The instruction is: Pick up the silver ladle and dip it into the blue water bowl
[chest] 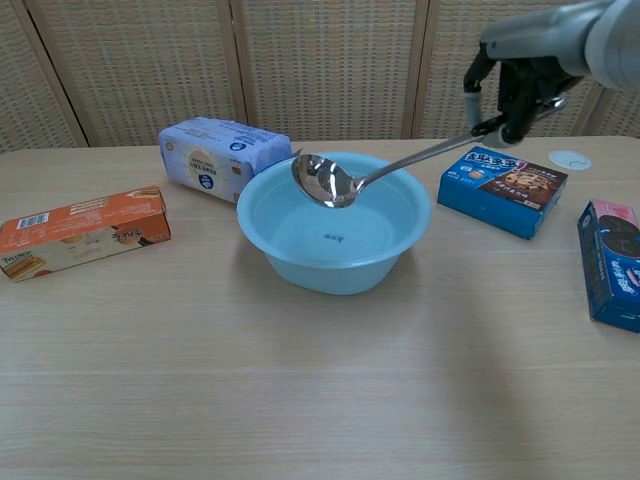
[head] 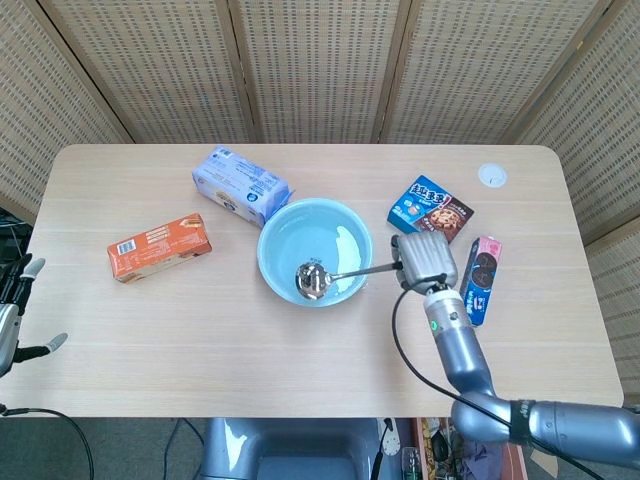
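The silver ladle (head: 312,281) (chest: 325,181) hangs in the air over the blue water bowl (head: 281,238) (chest: 412,212), its scoop above the water and its handle slanting up to the right. My right hand (head: 424,260) (chest: 518,82) grips the end of the handle, raised well above the table to the right of the bowl. The bowl stands in the middle of the table. My left hand (head: 18,318) shows only at the far left edge of the head view, off the table, fingers apart and holding nothing.
A white-blue packet (head: 240,184) lies behind the bowl to the left, an orange box (head: 160,246) further left. A blue cookie box (head: 429,213) and a pink-blue cookie packet (head: 480,279) lie right of the bowl. A small white disc (head: 491,175) sits at the far right.
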You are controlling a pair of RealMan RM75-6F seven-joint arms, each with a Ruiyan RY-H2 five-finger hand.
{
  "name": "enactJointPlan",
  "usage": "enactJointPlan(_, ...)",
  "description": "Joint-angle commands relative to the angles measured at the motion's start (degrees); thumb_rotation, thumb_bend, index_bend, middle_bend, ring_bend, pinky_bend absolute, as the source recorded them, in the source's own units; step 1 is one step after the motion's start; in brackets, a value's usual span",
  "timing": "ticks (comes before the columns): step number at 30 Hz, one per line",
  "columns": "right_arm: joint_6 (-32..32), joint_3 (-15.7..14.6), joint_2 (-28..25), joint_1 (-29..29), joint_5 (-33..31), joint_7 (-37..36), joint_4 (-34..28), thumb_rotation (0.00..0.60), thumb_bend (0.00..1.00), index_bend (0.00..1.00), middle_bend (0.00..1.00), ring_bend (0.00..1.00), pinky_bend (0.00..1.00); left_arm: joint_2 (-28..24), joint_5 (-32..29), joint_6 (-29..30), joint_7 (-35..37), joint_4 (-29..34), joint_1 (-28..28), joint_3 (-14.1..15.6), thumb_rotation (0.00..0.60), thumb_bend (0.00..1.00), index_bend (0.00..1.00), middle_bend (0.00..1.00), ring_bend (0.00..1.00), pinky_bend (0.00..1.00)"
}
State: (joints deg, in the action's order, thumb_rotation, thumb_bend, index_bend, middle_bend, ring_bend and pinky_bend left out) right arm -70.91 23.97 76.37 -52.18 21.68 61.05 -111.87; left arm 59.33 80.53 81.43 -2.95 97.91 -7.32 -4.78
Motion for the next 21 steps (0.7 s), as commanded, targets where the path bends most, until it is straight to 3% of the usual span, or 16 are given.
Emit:
enactJointPlan(1,-2.8,2.5,4.2,-7.5,-5.1,5.7,7.4,0.6,0.87,0.72,0.95,0.89,1.0,0.2,-1.2,-0.9,-0.5,-0.1,-0.5,-0.5,0.6,0.0,0.0,0.0,0.0,0.0)
enactJointPlan(9,-2.4,-3.8,15.7,-14.2,-1.0,9.1,25.8,0.6,0.87,0.73,0.95,0.89,1.0,0.8,-4.8,-3.5,-1.3,-1.2,-1.8,-1.5,0.6,0.0,0.0,0.0,0.0,0.0)
enactJointPlan(11,-1.1,-6.7,19.0,-15.4,2.1,9.9,32.7,0.6,0.87,0.73,0.95,0.89,1.0,0.9,-5.9,-4.0,-1.4,-1.6,-2.0,-1.8,0.6,0.0,0.0,0.0,0.0,0.0)
enactJointPlan(21,0.1,-11.6,27.7,-14.3,10.2,7.2,51.3,0.6,0.87,0.73,0.96,0.89,1.0,1.1,-7.7,-5.5,-0.8,-2.5,-2.8,-2.4,0.6,0.0,0.0,0.0,0.0,0.0)
